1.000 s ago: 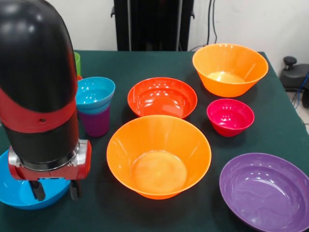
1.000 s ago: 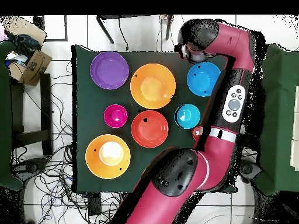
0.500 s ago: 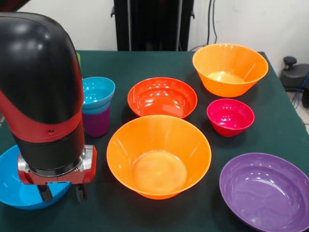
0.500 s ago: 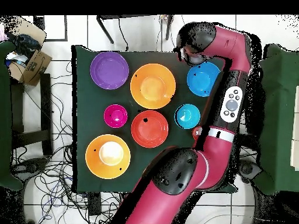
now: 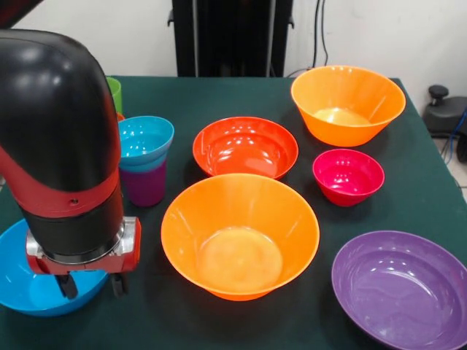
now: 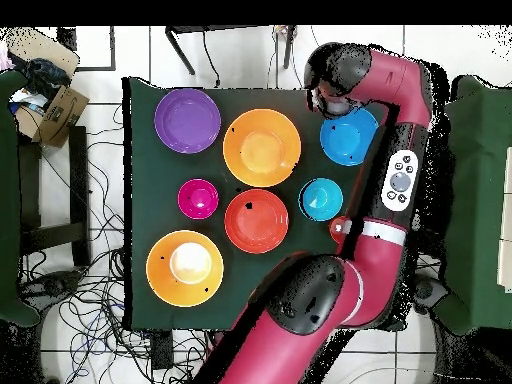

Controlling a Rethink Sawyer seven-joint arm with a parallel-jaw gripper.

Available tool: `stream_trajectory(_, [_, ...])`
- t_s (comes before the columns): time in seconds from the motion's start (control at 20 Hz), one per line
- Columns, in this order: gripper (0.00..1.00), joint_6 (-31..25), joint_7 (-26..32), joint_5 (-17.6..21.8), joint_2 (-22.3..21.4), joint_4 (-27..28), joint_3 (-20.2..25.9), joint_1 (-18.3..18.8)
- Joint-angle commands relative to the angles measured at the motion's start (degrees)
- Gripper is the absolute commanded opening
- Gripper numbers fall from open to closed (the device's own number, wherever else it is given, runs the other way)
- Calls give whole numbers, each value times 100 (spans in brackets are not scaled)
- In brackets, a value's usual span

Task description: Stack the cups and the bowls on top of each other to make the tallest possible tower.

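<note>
Presently, item one: the large blue bowl sits at the near left corner of the desk, upright, its right rim under the tool. The tool's two dark fingertips hang apart, one inside the bowl's rim and one just outside it on the desk side, so the tool reads as almost fully open and straddling the rim; whether either tip touches the plastic cannot be told, and nothing is held. Risk, judged: a pinch on one thin glossy wall may slip, or tip the bowl as it lifts, since the weight hangs off to one side; a tilted bowl could then knock the start of the tower just behind it. That start is a small teal-blue bowl nested in the purple tumbler, narrow at the foot and easily toppled by the bulky arm passing close. A green cup shows partly behind the arm. Other stock, well apart: large orange bowl at centre, shallow red-orange bowl behind it, second large orange bowl at far right, small magenta bowl, large purple bowl at near right. Overhead, the arm's end covers one edge of the large blue bowl.
</note>
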State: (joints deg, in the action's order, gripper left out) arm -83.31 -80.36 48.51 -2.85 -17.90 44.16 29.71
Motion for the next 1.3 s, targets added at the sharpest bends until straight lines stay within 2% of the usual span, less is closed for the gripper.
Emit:
stream_trajectory(0.05, [100,432,1322,-26,-323,-1046,-502,187])
stream_trajectory(0.4, [100,1039,968,-295,-557,-2012,-967,382])
stream_trajectory(0.55, [100,1092,964,-365,-519,-2119,-1008,413])
stream_trajectory(0.9, [100,1600,835,-549,-503,-2532,-1084,459])
stream_trajectory(1.3, [100,1794,878,-653,-489,-2672,-1090,467])
